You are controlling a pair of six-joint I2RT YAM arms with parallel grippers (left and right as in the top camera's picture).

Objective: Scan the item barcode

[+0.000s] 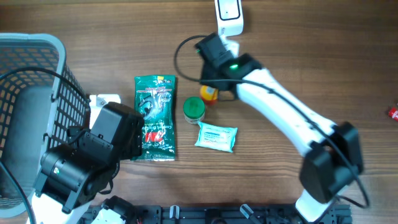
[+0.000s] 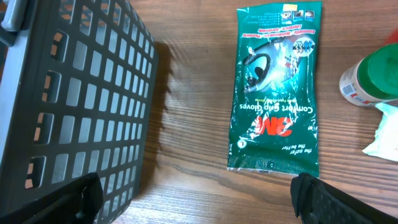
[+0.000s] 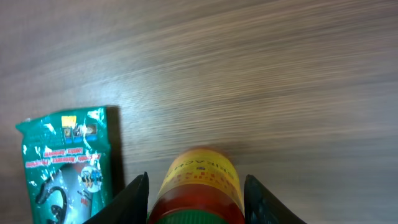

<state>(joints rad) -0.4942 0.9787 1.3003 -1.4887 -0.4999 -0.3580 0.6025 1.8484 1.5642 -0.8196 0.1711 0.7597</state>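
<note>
Your right pincer (image 3: 196,198) grips the bottle (image 3: 200,174), a finger pressed to each side. That bottle is near the scanner (image 1: 229,15), just beside the green-lidded jar (image 1: 194,109). Your left pincer (image 2: 196,194) hangs wide open and empty over the surface (image 1: 311,50), between the basket (image 1: 37,56) and the glove pack (image 1: 155,118). The wipes (image 1: 216,136) lie near the jar.

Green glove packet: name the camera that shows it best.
Left wrist: the glove packet lies whole and close, its print readable. Overhead shows it whole but small. Right wrist catches only one end at the frame's edge.
</note>
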